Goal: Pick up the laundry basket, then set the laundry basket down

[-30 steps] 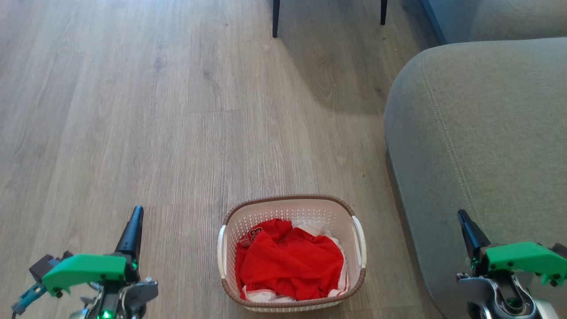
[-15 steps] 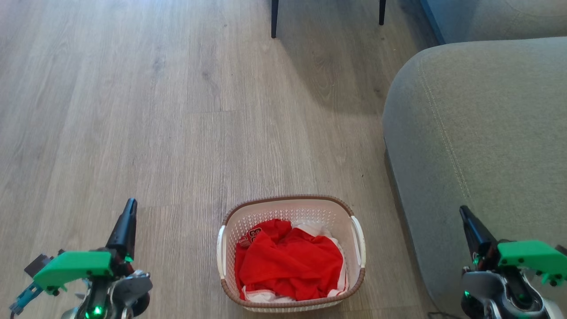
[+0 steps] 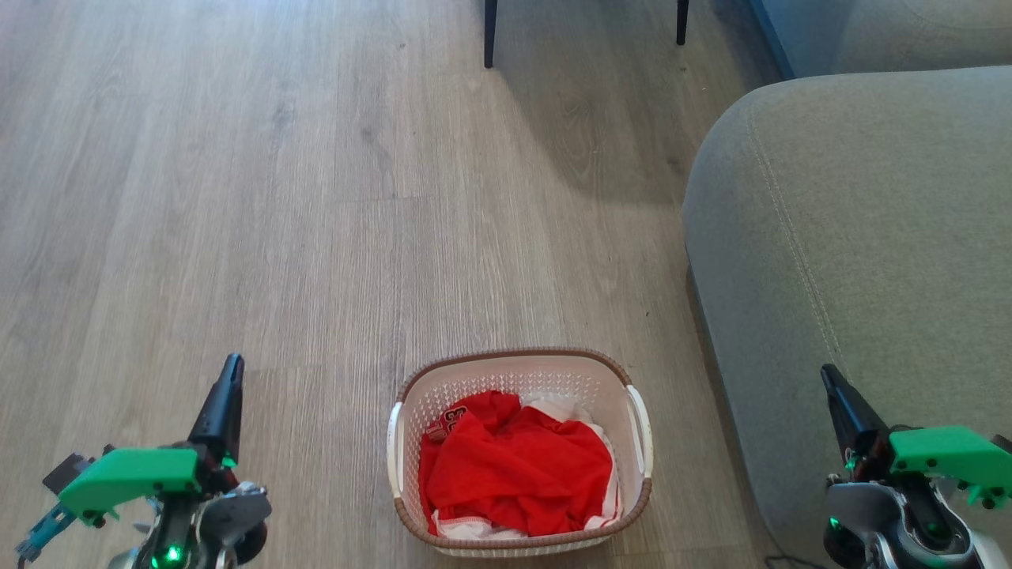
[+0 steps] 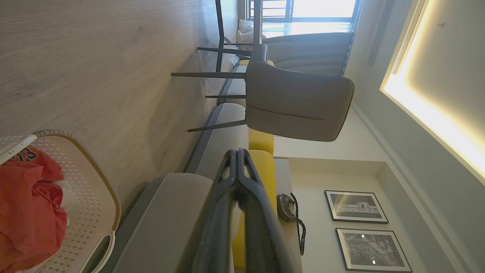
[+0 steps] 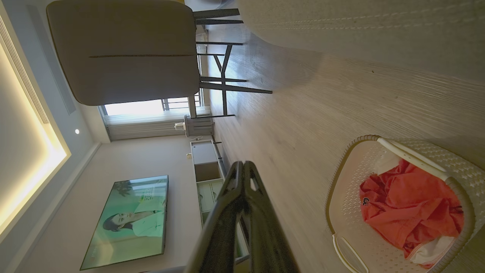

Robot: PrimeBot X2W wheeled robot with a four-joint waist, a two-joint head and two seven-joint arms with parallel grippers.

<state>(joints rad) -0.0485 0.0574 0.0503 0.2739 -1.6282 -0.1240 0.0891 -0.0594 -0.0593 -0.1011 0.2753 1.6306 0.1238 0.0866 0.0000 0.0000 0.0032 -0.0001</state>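
The laundry basket (image 3: 514, 353), white and perforated with a brown woven rim, stands on the wood floor low in the head view, between my two arms. Red and white clothes (image 3: 514, 466) fill it. Its white side handles (image 3: 642, 431) are free. My left gripper (image 3: 232, 365) hovers to the basket's left, shut and holding nothing, its fingertips (image 4: 238, 151) pressed together. My right gripper (image 3: 828, 373) hangs to the basket's right in front of the sofa, also shut with nothing in it, and its fingertips (image 5: 242, 163) meet. The basket (image 4: 87, 189) shows at the left wrist view's lower left and, as the same basket (image 5: 348, 189), at the right wrist view's lower right.
A grey sofa (image 3: 854, 237) runs along the right, close to the basket's right side. Dark chair legs (image 3: 492, 32) stand at the far top, and the grey chair (image 4: 295, 102) shows in the left wrist view. Open wood floor (image 3: 237, 197) lies ahead and to the left.
Over the last second my left gripper drifted a little left and forward, and my right gripper shifted slightly. The basket has stayed where it was.
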